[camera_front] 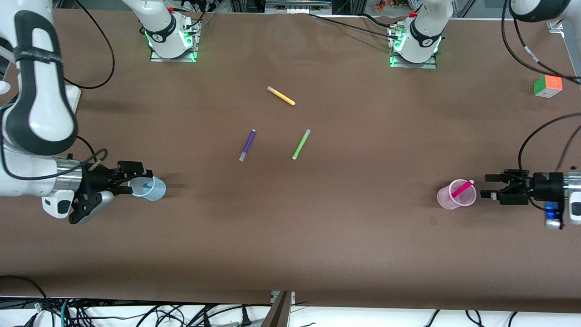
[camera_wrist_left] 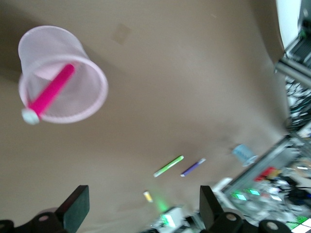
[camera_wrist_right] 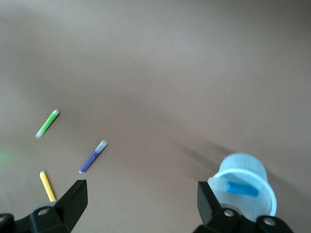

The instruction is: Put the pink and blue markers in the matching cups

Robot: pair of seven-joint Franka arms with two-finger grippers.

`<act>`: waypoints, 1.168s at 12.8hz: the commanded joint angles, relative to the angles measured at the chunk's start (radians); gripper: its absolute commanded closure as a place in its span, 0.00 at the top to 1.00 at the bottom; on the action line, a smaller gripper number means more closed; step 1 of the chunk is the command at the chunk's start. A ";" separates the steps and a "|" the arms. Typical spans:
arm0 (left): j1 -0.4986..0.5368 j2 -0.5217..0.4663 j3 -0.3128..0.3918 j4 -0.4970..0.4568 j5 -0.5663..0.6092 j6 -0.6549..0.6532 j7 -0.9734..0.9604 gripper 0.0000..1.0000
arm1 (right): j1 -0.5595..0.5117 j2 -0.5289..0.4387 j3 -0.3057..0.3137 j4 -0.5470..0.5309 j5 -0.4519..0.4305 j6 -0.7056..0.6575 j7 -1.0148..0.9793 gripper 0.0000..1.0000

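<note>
The pale pink cup [camera_front: 447, 198] stands toward the left arm's end of the table with the pink marker [camera_front: 462, 188] leaning inside it. My left gripper [camera_front: 485, 186] is open and empty, well above the table, off to the side of that cup. In the left wrist view the pink cup [camera_wrist_left: 90, 63] holds the pink marker [camera_wrist_left: 51, 92], apart from the open left gripper [camera_wrist_left: 143, 208]. The pale blue cup [camera_front: 156, 190] stands toward the right arm's end with the blue marker [camera_wrist_right: 243, 188] inside it. My right gripper [camera_front: 136, 182] is open and empty well above that cup; in the right wrist view the blue cup [camera_wrist_right: 245, 167] appears beside one finger of the right gripper [camera_wrist_right: 141, 200].
A purple pen [camera_front: 247, 144], a lime-green pen [camera_front: 301, 144] and a yellow pen [camera_front: 281, 96] lie mid-table. A colour cube [camera_front: 548, 86] sits near the left arm's base end. Cables trail along the table's edges.
</note>
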 commanded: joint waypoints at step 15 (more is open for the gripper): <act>-0.330 -0.614 -0.014 -0.346 0.494 0.049 0.114 1.00 | 0.079 -0.424 -0.012 -0.133 -0.466 -0.199 0.489 1.00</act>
